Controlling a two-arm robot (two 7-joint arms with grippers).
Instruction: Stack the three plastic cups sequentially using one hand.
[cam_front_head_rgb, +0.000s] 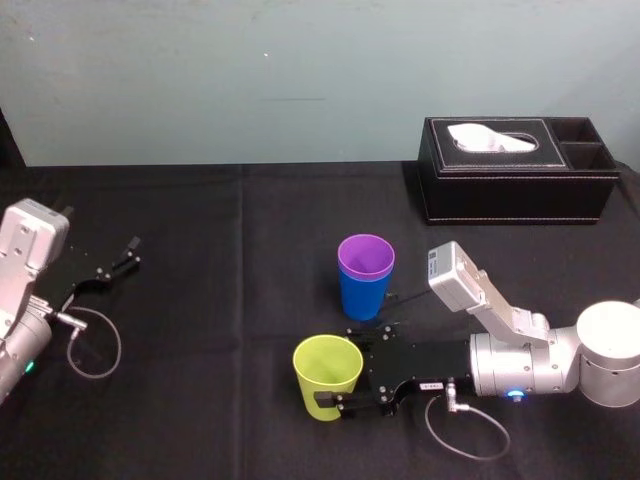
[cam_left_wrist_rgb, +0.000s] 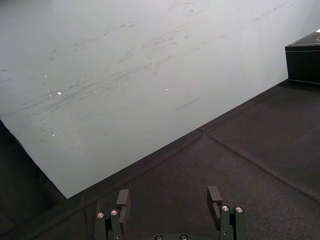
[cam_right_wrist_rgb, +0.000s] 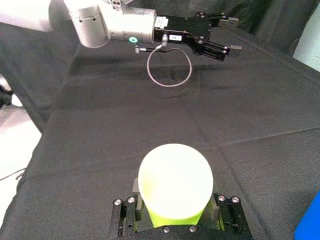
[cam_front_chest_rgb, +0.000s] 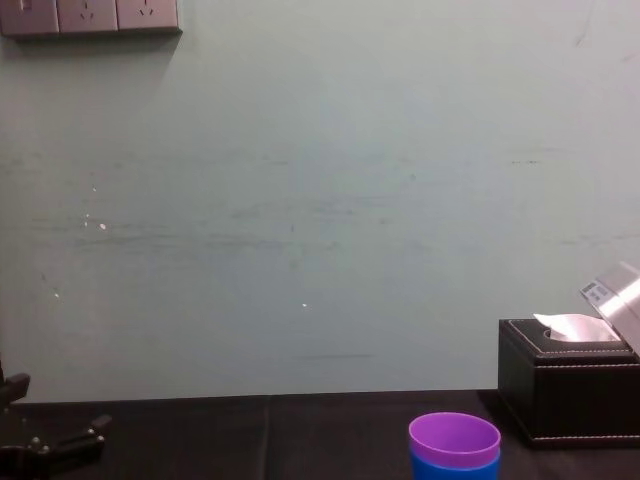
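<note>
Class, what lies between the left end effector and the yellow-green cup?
Head view: only bare black tablecloth separates left end effector and yellow-green cup.

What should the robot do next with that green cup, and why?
Probably lift the yellow-green cup straight up: the right gripper clasps its sides, and it must clear the rim of the purple cup, nested in the blue cup just beyond it. The left gripper sits parked at the left.
</note>
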